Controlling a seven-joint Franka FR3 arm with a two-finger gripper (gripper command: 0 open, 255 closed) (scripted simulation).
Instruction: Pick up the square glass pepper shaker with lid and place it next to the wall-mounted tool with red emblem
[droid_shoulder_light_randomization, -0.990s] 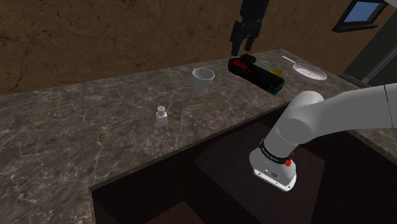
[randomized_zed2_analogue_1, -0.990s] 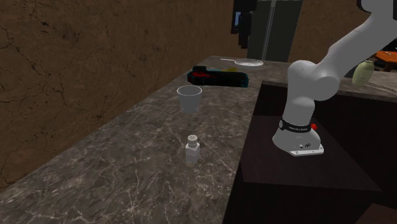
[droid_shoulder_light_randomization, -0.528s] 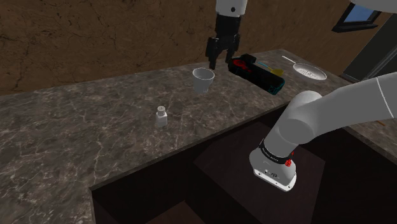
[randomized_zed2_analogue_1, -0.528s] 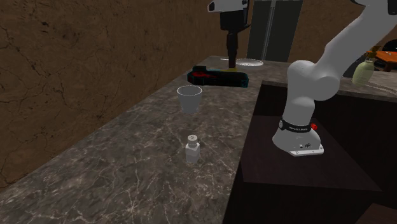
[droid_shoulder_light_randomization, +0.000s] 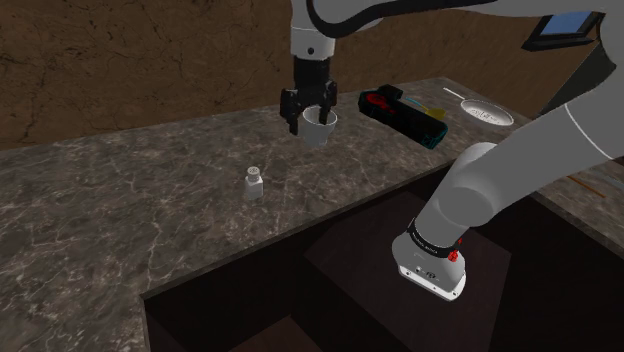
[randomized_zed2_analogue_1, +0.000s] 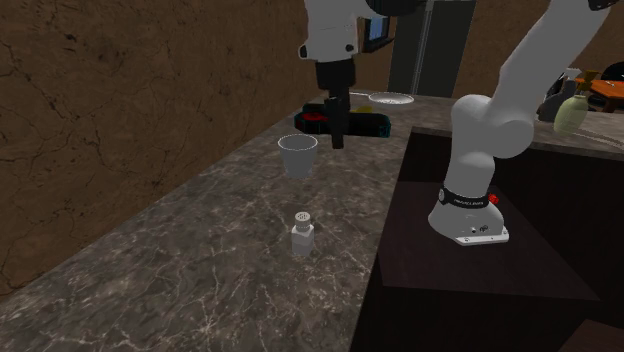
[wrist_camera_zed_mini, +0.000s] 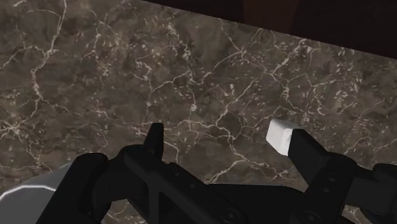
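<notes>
The pepper shaker (droid_shoulder_light_randomization: 254, 183) is a small clear square jar with a pale lid, standing upright on the dark marble counter (droid_shoulder_light_randomization: 120, 200). The second exterior view has the shaker (randomized_zed2_analogue_1: 302, 235) nearer the camera than the cup. My gripper (droid_shoulder_light_randomization: 312, 120) hangs open above the counter, right by the cup and well to the shoulder view's right of the shaker. In the second exterior view the gripper (randomized_zed2_analogue_1: 337, 138) points down. In the wrist view the gripper (wrist_camera_zed_mini: 219, 137) holds nothing, with bare marble between its fingers. The black tool with a red emblem (droid_shoulder_light_randomization: 403, 113) lies on the counter further back.
A pale cup (droid_shoulder_light_randomization: 319, 130) stands by the gripper, and its rim (wrist_camera_zed_mini: 25, 197) shows beside the fingers. A round plate (droid_shoulder_light_randomization: 487, 114) lies past the tool (randomized_zed2_analogue_1: 345, 122). A brown wall (droid_shoulder_light_randomization: 150, 60) backs the counter. The dark stand (droid_shoulder_light_randomization: 400, 290) fills the lower right.
The gripper has come down and moved to the shoulder view's left, from above the black tool to beside the cup. The shaker, cup and tool have not moved.
</notes>
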